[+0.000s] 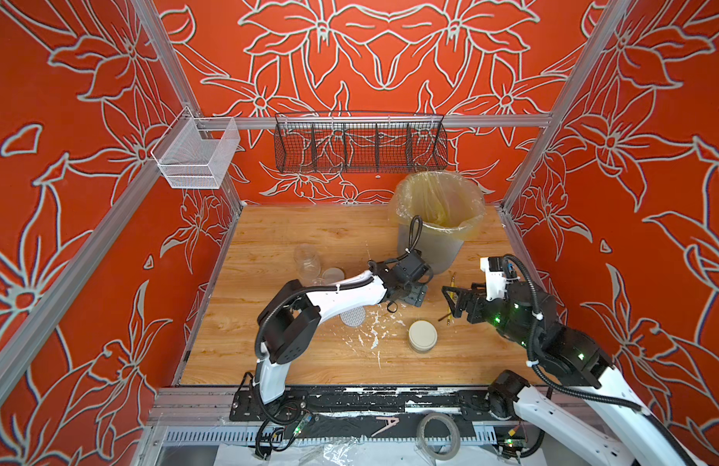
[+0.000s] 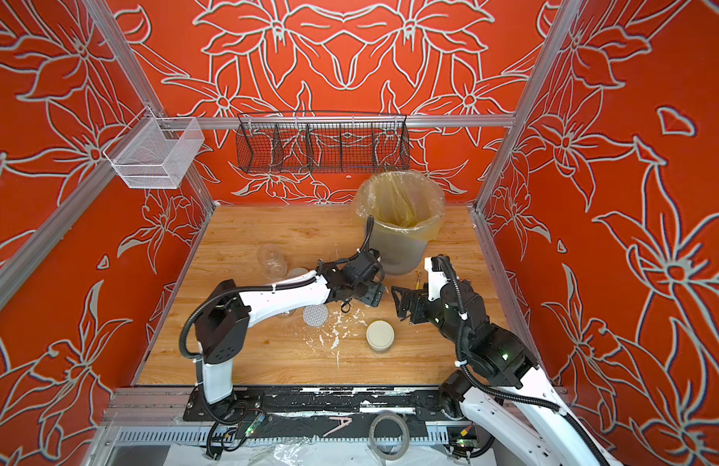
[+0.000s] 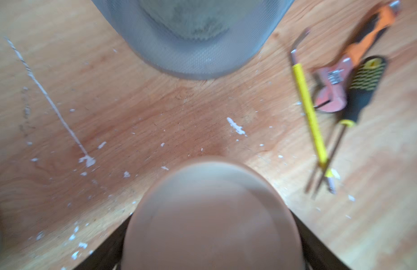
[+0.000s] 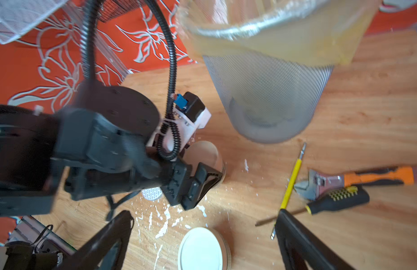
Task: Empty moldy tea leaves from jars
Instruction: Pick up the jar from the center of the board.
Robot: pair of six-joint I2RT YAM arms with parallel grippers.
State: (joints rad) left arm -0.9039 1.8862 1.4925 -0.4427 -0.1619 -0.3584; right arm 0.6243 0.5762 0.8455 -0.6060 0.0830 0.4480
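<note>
My left gripper (image 1: 410, 292) (image 3: 211, 219) is shut on a small clear jar (image 4: 206, 156) with its cream lid on, held low over the table in front of the bin. The jar (image 3: 212, 217) fills the space between the jaws in the left wrist view. My right gripper (image 1: 454, 300) (image 4: 203, 216) is open, hovering beyond a squat jar (image 1: 422, 335) (image 4: 203, 250) with a cream lid. A taller clear jar (image 1: 307, 260) stands at the back left, a cream lid (image 1: 333, 275) beside it. A white dotted lid (image 1: 353, 316) lies under my left arm. I cannot make out the tea leaves in any jar.
A grey mesh bin (image 1: 430, 250) with a yellowish liner stands at the back right. A yellow screwdriver (image 4: 290, 182), a wrench (image 4: 357, 177) and a black-handled screwdriver (image 4: 338, 198) lie between the bin and my right arm. White flakes (image 1: 374, 335) dot the table's middle.
</note>
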